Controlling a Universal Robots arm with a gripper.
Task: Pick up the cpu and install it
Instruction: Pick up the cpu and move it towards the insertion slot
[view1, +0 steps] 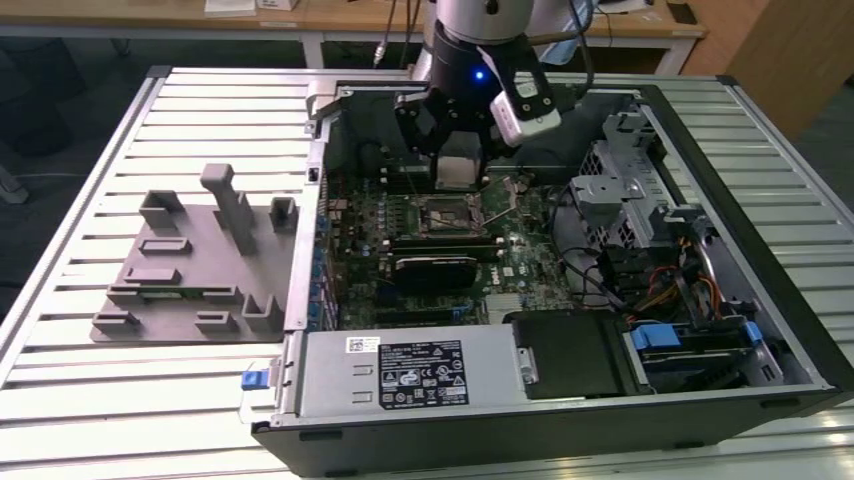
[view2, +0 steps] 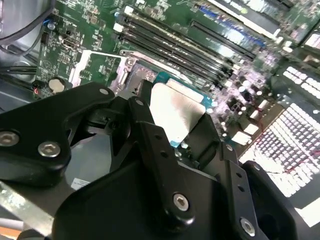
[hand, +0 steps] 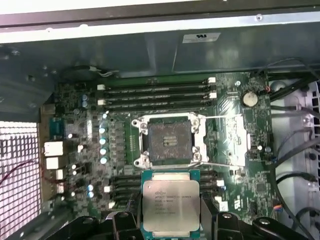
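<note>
My gripper hangs inside the open computer case, just above the motherboard. It is shut on the cpu, a flat square chip with a silver top and a green edge, held level between the black fingers. In the second wrist view the cpu sits clamped between the two fingers. The empty socket with its metal frame lies open on the board, right beside the held chip. In the exterior view the socket lies just below the gripper.
A grey fixture plate with upright blocks lies on the slatted table at the exterior view's left. Memory slots run beside the socket. A black block, the power supply, the drive cage and cables crowd the case.
</note>
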